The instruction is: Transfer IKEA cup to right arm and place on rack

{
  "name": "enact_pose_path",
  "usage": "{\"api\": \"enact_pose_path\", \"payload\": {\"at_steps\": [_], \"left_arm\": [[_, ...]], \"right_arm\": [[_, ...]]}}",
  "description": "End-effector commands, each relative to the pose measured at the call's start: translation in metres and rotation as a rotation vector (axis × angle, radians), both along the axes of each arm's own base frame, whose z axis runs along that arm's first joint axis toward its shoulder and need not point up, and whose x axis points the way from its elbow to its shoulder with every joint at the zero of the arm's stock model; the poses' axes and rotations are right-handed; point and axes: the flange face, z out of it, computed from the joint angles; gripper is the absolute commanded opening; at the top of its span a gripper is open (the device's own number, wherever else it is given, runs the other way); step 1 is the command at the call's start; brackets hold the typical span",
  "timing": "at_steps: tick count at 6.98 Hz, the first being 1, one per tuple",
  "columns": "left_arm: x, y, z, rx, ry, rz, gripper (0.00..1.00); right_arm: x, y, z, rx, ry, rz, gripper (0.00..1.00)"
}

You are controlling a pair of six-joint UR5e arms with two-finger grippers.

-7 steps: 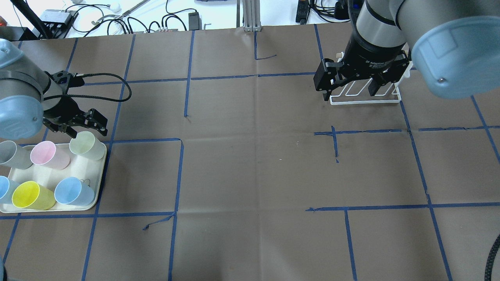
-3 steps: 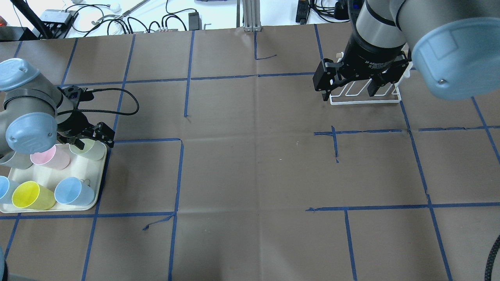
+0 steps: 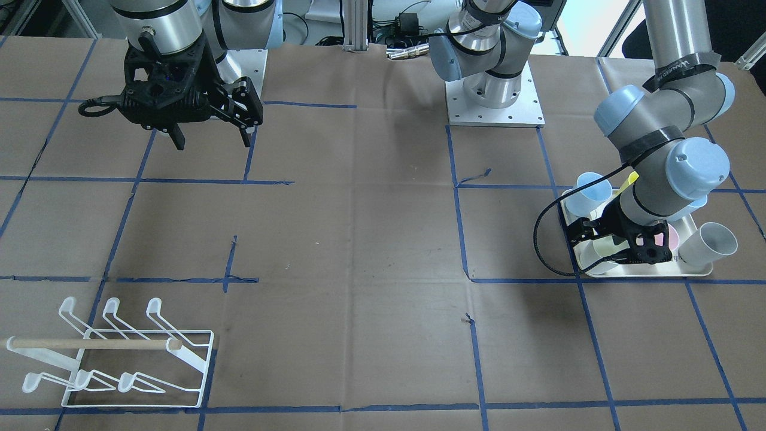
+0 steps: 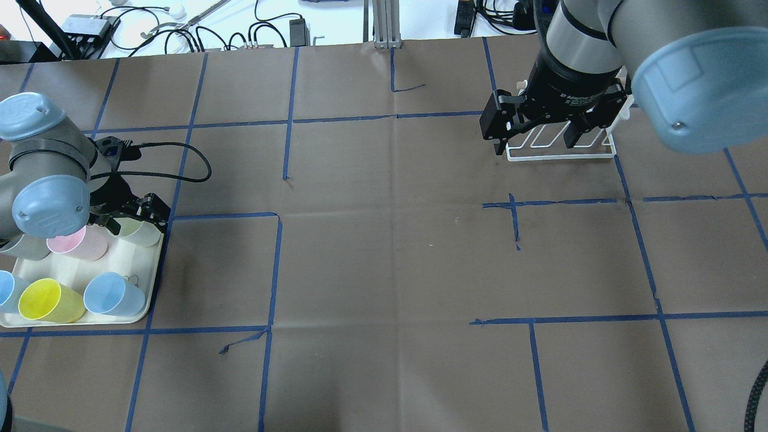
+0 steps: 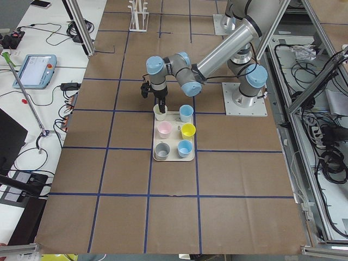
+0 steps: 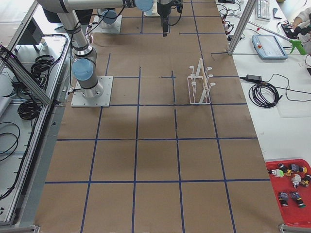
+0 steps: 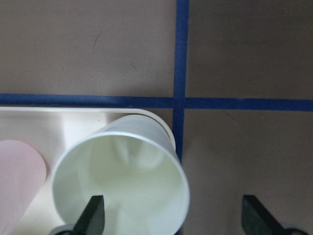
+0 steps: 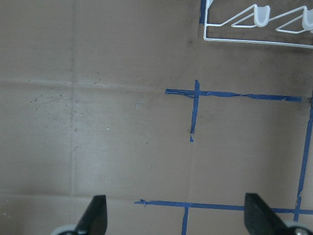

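A pale green IKEA cup (image 7: 122,181) stands upright at the tray's corner (image 4: 141,232), mouth toward the wrist camera. My left gripper (image 7: 173,215) is open and straddles the cup's wall, with one finger inside the mouth and the other outside over the table. Seen from overhead, the left gripper (image 4: 137,219) sits low over that cup. The right arm's gripper (image 4: 531,133) hangs open and empty above the table next to the white wire rack (image 4: 561,151). The right wrist view shows its fingertips (image 8: 98,215) wide apart over bare paper, with the rack (image 8: 254,24) at the top edge.
The cream tray (image 4: 129,267) at the left edge also holds pink (image 4: 78,243), grey (image 4: 21,247), yellow (image 4: 51,300) and blue (image 4: 114,294) cups. A black cable (image 4: 180,162) loops from the left wrist. Brown paper with blue tape lines covers the table.
My left arm has swung in and lowered, bringing its open gripper from behind the tray down onto the pale green cup. The right arm has hardly moved.
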Motion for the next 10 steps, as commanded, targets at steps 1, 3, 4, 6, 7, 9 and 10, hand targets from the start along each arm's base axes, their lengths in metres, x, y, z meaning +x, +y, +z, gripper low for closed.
{"api": "enact_pose_path", "payload": {"at_steps": [1, 3, 4, 6, 7, 9, 10], "left_arm": [[0.001, -0.003, 0.004, -0.012, -0.002, 0.001, 0.75], [0.0, -0.006, 0.005, -0.026, 0.028, 0.007, 0.13], [-0.001, -0.007, 0.007, -0.034, 0.038, 0.008, 0.0], [-0.001, -0.014, 0.031, -0.084, 0.048, 0.007, 0.0], [0.0, -0.02, 0.057, -0.073, 0.054, -0.001, 0.0], [0.008, -0.04, 0.149, -0.011, 0.069, -0.002, 0.0], [0.012, -0.05, 0.188, 0.01, 0.079, -0.001, 0.0]], "right_arm": [[0.0, 0.0, 0.0, 0.001, -0.001, 0.0, 1.0], [0.0, 0.0, 0.0, 0.001, -0.003, -0.001, 1.0], [0.0, 0.0, 0.0, -0.001, -0.003, -0.003, 1.0], [0.0, 0.0, 0.0, -0.001, -0.003, -0.004, 1.0], [0.0, 0.0, 0.0, -0.001, -0.003, -0.004, 1.0], [0.0, 0.0, 0.001, -0.002, -0.005, -0.004, 1.0], [0.001, 0.0, 0.001, -0.002, -0.007, -0.004, 1.0]]}}
